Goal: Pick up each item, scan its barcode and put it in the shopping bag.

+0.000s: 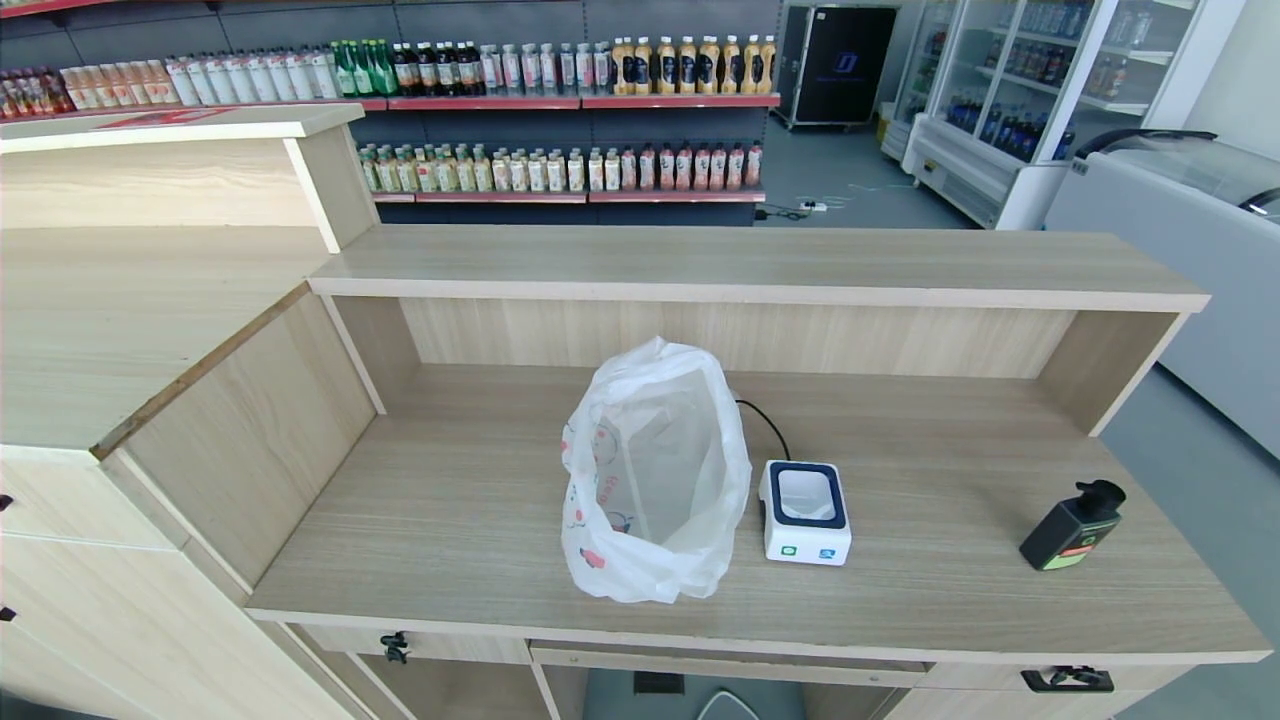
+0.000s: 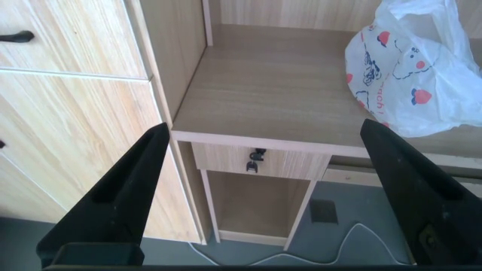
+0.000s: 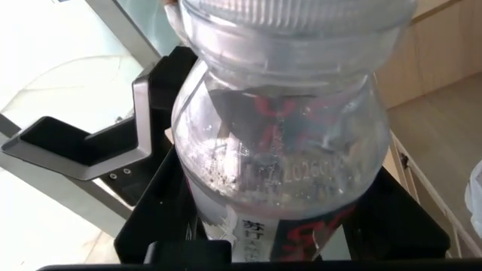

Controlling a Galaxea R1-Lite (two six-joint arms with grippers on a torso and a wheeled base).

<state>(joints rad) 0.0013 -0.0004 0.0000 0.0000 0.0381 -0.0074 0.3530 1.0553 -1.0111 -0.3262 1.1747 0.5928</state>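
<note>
While the left gripper (image 2: 265,129) hangs off the near left corner of the light wood-grain counter (image 1: 450,500) (image 2: 271,83), its two black fingers (image 2: 128,192) stand wide apart with nothing between them. Below them, under the counter edge, sits a shallow wooden drawer with a small black handle (image 2: 256,159).

The right gripper (image 3: 282,226) is clamped on a clear plastic bottle with a red label (image 3: 279,135); black fingers press against both sides of the bottle body. The counter surface lies behind it.

On the counter:
- A white translucent plastic shopping bag with red and blue prints (image 1: 655,480) (image 2: 414,68) stands upright near the centre, mouth open upward.
- A white box-shaped barcode scanner with a dark-framed window (image 1: 805,510) sits just right of the bag, close to it. A black cable (image 1: 765,425) runs from it toward the far wall of the counter.
- A black pump bottle with a green label (image 1: 1072,527) stands upright at the near right, well apart from the scanner.

A raised wooden ledge (image 1: 750,265) spans the far side of the counter. Beyond it, red-edged store shelves (image 1: 580,102) carry rows of drink bottles.
</note>
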